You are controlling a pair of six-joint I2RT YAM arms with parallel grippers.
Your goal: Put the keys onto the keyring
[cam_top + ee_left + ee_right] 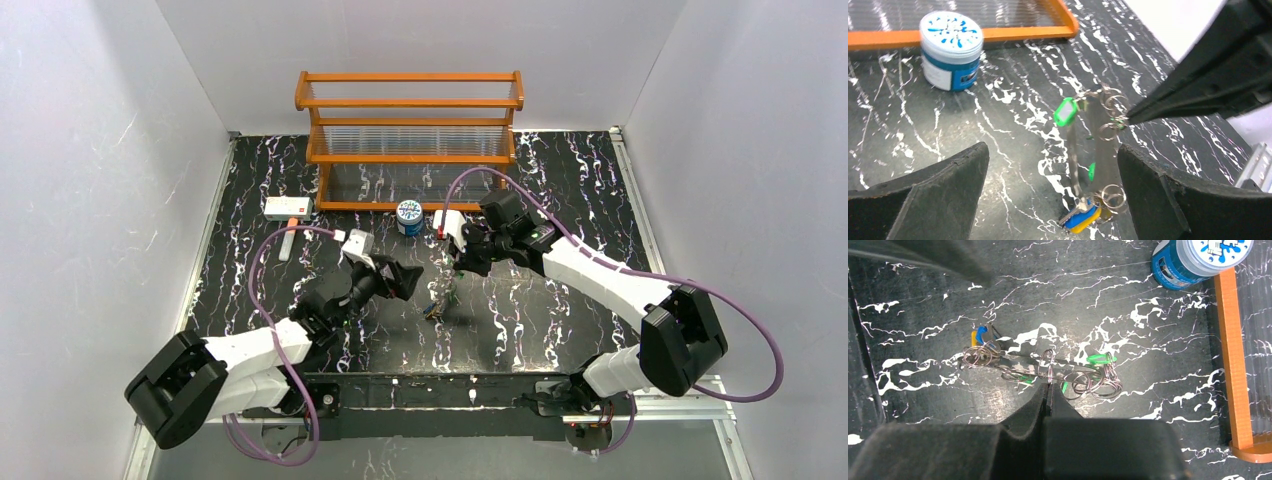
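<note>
The right end effector (1048, 390) is pinched fully closed on the keyring (1096, 150) at its upper end, among the small wire rings (1113, 117). The loop hangs from there between the two arms, over the middle of the bench (590, 190). Its lower end is at or just above the surface; contact cannot be told. The left end effector (1053, 155) is spread as wide as it goes and holds nothing, with the hanging loop in front of its gap.

The keyring looks light, flat and floppy, so it will likely swing and twist if nudged. The keys (1080, 220) are tiny, and their plastic heads look hard and probably slippery. A head held flat between the pads seems the best hold; the thin wire rings would slip.

Counted:
- One keyring.
- One blue key and one yellow key at the bottom.
- At least two green keys, perhaps three.
- Several wire rings.
- One can (951, 50).
- One rack (408, 135).
- One white box (287, 207).
</note>
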